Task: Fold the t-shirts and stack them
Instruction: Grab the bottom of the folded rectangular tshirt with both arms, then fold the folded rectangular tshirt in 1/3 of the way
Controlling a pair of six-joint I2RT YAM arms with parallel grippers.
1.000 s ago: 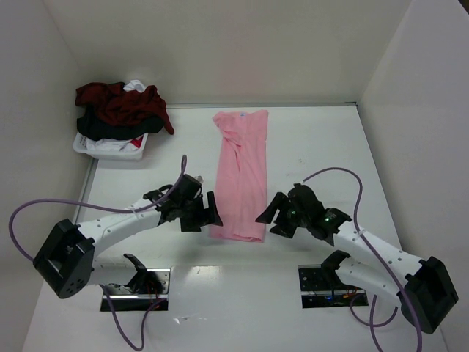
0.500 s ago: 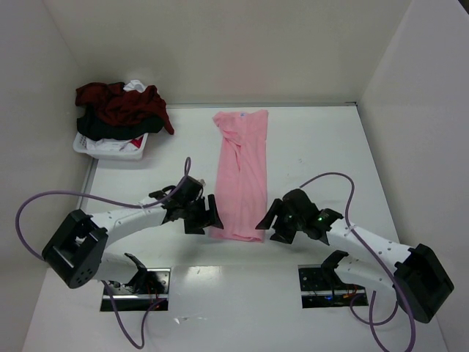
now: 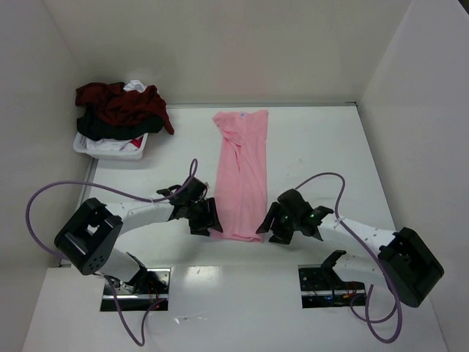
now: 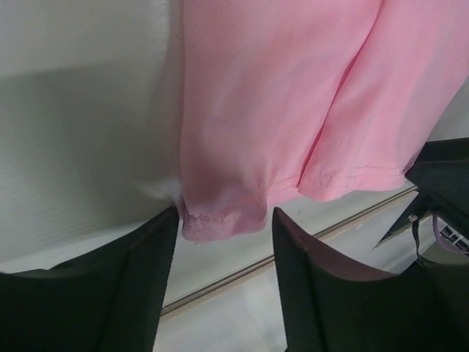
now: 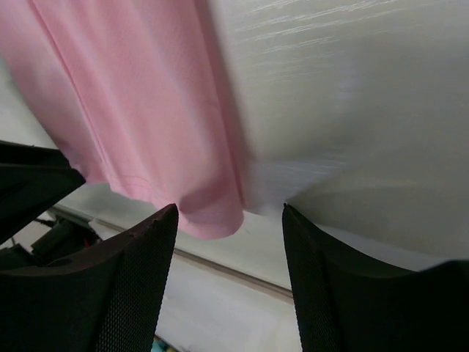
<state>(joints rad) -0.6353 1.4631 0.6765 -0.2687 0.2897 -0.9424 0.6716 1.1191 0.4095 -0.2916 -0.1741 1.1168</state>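
Note:
A light pink t-shirt (image 3: 242, 172) lies on the white table as a long narrow strip, collar and white label at the far end. My left gripper (image 3: 214, 221) sits at the near left hem corner (image 4: 220, 220), open, with that corner between its fingers (image 4: 146, 279). At the near right hem corner (image 5: 212, 209) my right gripper (image 3: 266, 224) is open too, the cloth just inside its left finger (image 5: 124, 279). Neither pair of pads presses the cloth. More t-shirts, dark red (image 3: 121, 103), black (image 3: 95, 126) and white (image 3: 135, 86), are heaped at the far left.
The heap rests in a small white basket (image 3: 117, 152) by the left wall. White walls close in the table on the left, back and right. Two cut-outs (image 3: 135, 282) with cables sit by the arm bases along the near edge.
Both grippers have come down and nearer to the pink shirt's near hem corners. Their jaws have narrowed, the left one more. The shirt has not moved.

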